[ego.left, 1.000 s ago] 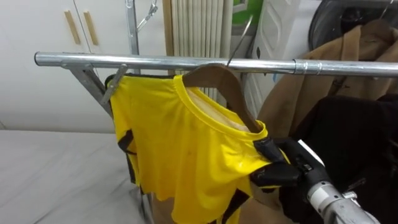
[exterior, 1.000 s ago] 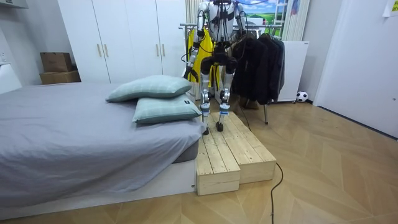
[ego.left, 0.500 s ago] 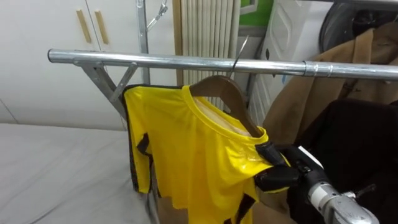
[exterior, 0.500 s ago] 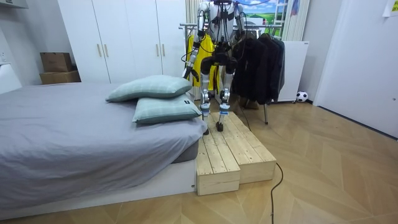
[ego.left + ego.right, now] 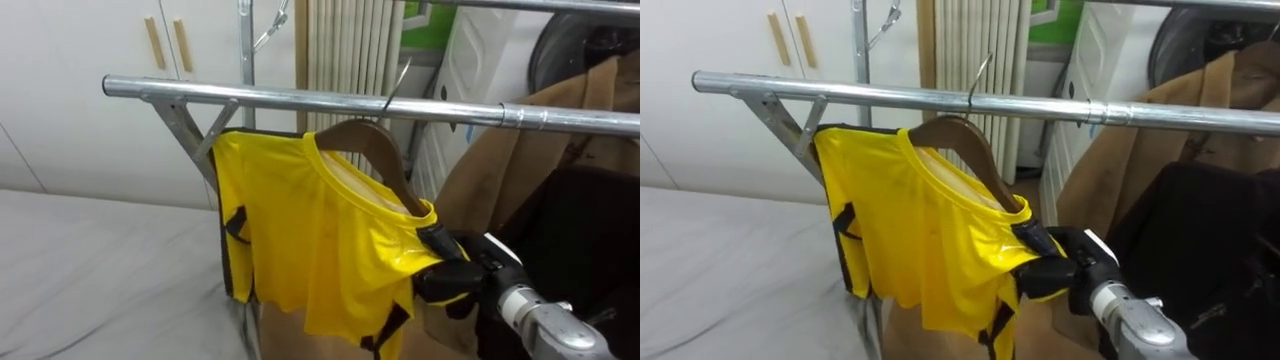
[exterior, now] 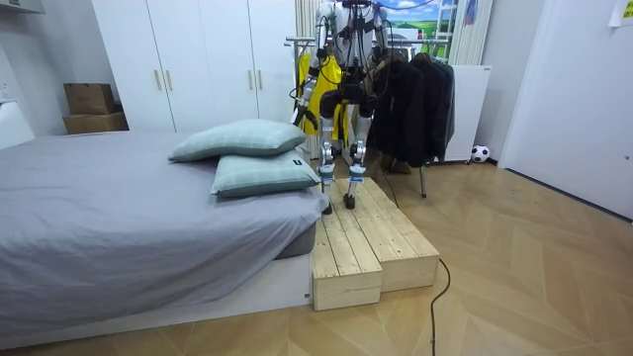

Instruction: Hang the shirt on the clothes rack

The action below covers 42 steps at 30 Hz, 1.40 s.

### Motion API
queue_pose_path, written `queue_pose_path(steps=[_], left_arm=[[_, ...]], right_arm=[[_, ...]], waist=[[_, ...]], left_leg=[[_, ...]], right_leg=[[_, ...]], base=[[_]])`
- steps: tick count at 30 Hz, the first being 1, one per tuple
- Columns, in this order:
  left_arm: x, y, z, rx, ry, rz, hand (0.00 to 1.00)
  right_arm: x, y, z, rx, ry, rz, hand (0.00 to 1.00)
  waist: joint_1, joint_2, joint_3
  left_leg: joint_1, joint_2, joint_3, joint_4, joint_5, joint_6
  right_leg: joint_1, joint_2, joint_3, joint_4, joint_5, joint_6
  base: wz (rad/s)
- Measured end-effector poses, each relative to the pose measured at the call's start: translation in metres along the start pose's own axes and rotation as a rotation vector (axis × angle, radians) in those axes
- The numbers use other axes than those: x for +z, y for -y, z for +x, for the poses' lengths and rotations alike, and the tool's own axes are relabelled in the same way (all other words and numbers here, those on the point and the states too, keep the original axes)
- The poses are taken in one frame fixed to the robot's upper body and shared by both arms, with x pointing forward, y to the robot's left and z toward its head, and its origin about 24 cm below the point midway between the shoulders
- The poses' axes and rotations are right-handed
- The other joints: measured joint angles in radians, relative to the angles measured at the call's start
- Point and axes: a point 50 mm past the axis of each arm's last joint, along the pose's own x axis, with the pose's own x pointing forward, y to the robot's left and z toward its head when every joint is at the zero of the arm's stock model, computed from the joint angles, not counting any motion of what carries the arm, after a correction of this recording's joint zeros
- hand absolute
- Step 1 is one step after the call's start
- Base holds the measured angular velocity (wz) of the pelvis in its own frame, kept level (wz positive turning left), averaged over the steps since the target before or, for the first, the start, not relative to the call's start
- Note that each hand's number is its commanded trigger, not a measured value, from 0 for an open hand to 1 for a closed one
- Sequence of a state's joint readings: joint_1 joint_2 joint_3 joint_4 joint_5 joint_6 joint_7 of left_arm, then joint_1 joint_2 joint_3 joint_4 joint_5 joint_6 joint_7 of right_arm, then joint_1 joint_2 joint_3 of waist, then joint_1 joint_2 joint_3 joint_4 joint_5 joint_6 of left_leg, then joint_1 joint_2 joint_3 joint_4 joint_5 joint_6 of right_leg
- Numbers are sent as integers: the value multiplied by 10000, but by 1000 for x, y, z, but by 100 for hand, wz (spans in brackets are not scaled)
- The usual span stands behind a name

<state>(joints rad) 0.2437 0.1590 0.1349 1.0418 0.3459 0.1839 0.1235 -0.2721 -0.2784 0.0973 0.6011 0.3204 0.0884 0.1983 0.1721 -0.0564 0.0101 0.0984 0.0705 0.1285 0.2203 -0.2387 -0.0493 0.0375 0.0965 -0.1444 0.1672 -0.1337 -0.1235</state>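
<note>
Standing on a wooden platform (image 6: 371,237) beside the bed (image 6: 119,218), the robot holds a yellow shirt (image 5: 320,240) on a wooden hanger (image 5: 365,135) up at the metal rail (image 5: 200,92), its right hand (image 5: 450,280) clenched around the shirt's shoulder. The hook reaches the rail, though whether it has caught cannot be told; seating it and letting go appear to be what is left

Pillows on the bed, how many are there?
2. The upper pillow lies on the lower pillow, at the bed edge beside the wooden platform; more could hide behind them.
</note>
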Motion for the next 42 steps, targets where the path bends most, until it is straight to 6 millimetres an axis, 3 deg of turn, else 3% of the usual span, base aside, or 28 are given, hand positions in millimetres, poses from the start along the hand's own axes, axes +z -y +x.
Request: queue_pose_path(steps=[8,15,30,42], left_arm=[[-4,1,-1,-93,-115,13,0],[-7,0,-1,-137,-218,-172,0],[-9,0,-1,-146,-210,-229,0],[-11,1,-1,-202,-301,-212,0]], right_arm=[[-28,10,-3,-678,-1220,284,100],[-34,13,-5,-924,-1375,327,100],[-62,17,-11,-1373,-1858,1325,100],[-63,16,-11,-1063,-1786,1326,100]], waist=[[-61,75,-31],[-321,73,-32],[-400,5,-24],[-544,69,-36]], left_leg=[[181,-16,-16,-78,0,1],[256,-42,-239,-187,27,-22],[361,-143,-497,-162,37,4],[328,-142,-501,-160,37,4]], right_leg=[[171,-4,-35,-150,-37,2],[334,-10,-204,-179,-39,-4],[489,-70,-263,-180,-163,84],[509,-84,-365,-198,-187,71]], base=[[0],[7],[4],[0]])
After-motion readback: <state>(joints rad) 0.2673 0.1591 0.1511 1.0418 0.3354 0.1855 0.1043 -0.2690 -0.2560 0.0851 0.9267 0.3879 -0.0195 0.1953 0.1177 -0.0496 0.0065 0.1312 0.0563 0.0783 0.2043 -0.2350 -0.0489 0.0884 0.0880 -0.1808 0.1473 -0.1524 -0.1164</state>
